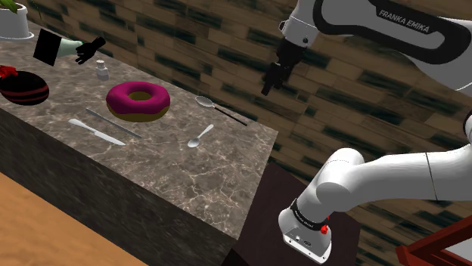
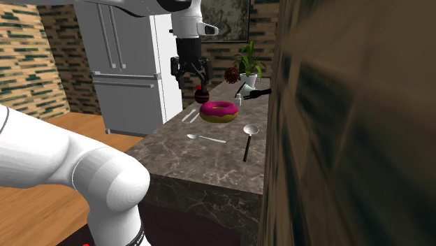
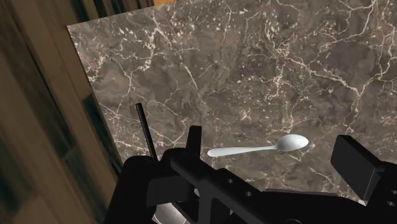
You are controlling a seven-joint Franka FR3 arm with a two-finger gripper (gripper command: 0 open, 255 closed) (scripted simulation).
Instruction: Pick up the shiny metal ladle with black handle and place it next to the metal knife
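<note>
Gripper (image 1: pixel 270 85): fingers apart, empty; raised over the counter (image 1: pixel 189 181)
Ladle (image 1: pixel 219 108): flat on the counter near the donut (image 1: pixel 138 100); black handle points away from the donut
Knife (image 1: pixel 96 131): flat; across the donut from the ladle, well apart
Spoon (image 1: pixel 200 137): near the ladle, not touching

— What are you seeing?
— My gripper (image 3: pixel 273 141) is hanging over a marble counter (image 3: pixel 254 63), fingers standing apart. A silver spoon (image 3: pixel 261 148) is lying between them, untouched.
— And the ladle (image 3: pixel 146 133)?
— Its black handle is lying just beside one finger.
</note>
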